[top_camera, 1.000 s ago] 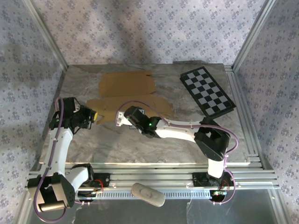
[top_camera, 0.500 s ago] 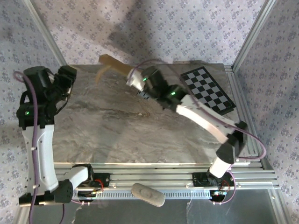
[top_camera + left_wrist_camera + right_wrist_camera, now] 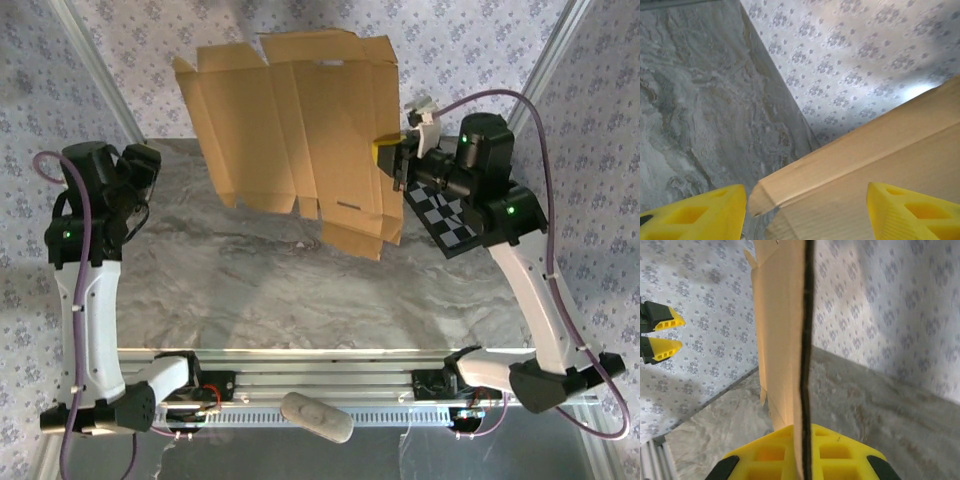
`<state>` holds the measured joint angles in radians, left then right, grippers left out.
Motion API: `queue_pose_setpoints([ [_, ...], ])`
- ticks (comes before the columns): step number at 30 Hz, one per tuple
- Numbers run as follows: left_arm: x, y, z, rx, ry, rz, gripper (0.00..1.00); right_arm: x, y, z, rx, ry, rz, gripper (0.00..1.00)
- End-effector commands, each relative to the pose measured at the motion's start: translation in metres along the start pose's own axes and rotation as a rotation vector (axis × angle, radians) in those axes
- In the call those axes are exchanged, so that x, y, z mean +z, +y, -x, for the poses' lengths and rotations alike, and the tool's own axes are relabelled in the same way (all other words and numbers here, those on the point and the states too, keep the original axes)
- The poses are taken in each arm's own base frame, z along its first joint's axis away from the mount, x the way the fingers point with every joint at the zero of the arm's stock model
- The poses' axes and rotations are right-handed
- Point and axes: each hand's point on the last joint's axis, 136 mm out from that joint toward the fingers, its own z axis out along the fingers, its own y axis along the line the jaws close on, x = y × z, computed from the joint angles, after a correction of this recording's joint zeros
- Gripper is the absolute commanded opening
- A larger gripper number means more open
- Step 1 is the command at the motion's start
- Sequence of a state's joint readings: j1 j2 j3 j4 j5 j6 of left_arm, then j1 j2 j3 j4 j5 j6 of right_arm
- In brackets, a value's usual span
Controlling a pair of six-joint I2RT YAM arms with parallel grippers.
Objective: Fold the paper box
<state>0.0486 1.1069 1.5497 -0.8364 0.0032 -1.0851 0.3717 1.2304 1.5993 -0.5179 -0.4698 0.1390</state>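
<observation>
The paper box (image 3: pixel 300 130) is a flat tan cardboard sheet with flaps, held upright in the air over the back of the table. My right gripper (image 3: pixel 388 155) is shut on its right edge. In the right wrist view the paper box (image 3: pixel 785 330) runs edge-on out of the right gripper (image 3: pixel 803 455). My left gripper (image 3: pixel 150 163) is raised at the back left, open, a little apart from the sheet's left side. In the left wrist view a corner of the paper box (image 3: pixel 810 180) lies between the spread yellow fingers (image 3: pixel 700 212) of the left gripper (image 3: pixel 805 215), touching neither.
A black-and-white checkerboard panel (image 3: pixel 445 215) lies at the back right, partly behind the right arm and the sheet. The marble table (image 3: pixel 300 290) is bounded by patterned walls and metal corner posts. The left gripper (image 3: pixel 679 333) shows far off in the right wrist view.
The sheet was only partly raised a second ago; the right arm has lifted it upright and swung right. The left gripper has opened and risen to the back left.
</observation>
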Motion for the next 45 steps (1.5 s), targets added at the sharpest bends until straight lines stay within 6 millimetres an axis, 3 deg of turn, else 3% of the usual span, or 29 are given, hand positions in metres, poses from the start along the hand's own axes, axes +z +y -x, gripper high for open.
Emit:
queue_pose_setpoints([
  [1, 0.005, -0.013, -0.002, 0.004, 0.016, -0.043, 0.63, 0.020, -0.042, -0.058, 0.225, 0.150, -0.103, 0.00],
  [4, 0.018, -0.014, -0.016, 0.034, 0.073, -0.036, 0.61, 0.032, -0.088, -0.108, 0.292, 0.285, -0.268, 0.00],
  [8, 0.039, -0.008, -0.044, 0.071, 0.188, -0.024, 0.60, 0.053, -0.127, -0.156, 0.220, 0.461, -0.422, 0.00],
  [17, 0.071, 0.001, -0.122, 0.185, 0.423, 0.002, 0.59, 0.099, -0.163, -0.171, -0.157, 0.686, -0.542, 0.00],
  [23, 0.086, 0.009, -0.150, 0.215, 0.498, 0.035, 0.60, 0.136, -0.148, -0.188, -0.345, 0.767, -0.490, 0.00],
  [31, 0.091, 0.000, -0.145, 0.210, 0.488, 0.049, 0.64, 0.188, -0.119, -0.199, -0.580, 0.790, -0.377, 0.00],
  [39, 0.104, -0.029, -0.137, 0.101, 0.467, -0.010, 0.62, 0.203, -0.093, -0.204, -0.729, 0.760, -0.288, 0.00],
  [45, 0.126, -0.056, -0.141, 0.097, 0.503, -0.057, 0.58, 0.229, -0.068, -0.203, -0.897, 0.705, -0.227, 0.00],
])
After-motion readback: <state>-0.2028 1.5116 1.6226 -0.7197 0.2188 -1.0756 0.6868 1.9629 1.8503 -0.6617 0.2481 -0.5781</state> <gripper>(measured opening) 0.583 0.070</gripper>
